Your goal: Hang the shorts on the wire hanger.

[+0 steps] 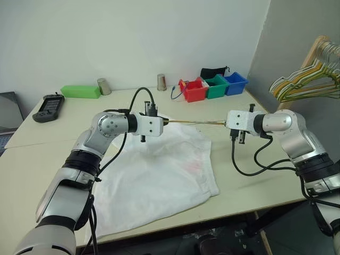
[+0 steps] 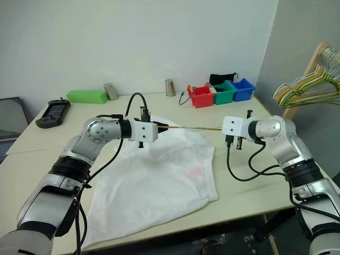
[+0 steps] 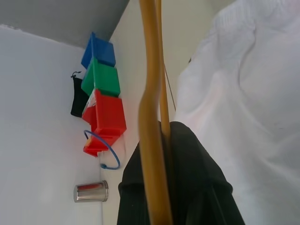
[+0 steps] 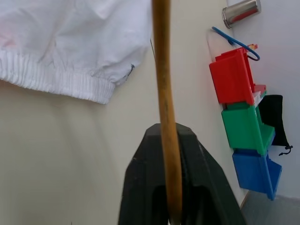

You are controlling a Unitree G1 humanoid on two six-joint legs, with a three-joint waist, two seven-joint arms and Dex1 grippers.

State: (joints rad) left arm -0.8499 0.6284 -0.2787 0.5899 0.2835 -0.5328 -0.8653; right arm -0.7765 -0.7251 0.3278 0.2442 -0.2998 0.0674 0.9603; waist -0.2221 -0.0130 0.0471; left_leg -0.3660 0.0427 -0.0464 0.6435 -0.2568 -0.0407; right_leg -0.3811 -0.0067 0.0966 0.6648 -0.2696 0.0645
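Spanning the gap between both arms, the wire hanger [image 1: 194,122] runs crosswise, left gripper [image 1: 166,121] clamped on one end, right gripper [image 1: 225,123] on the other. Beneath it the shorts [image 1: 159,175] lie spread on the desk [image 1: 48,133], nearer the left gripper.

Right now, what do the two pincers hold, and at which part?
Both are shut on the wire hanger, one at each end: the left pincer and the right pincer. The shorts lie unheld on the table.
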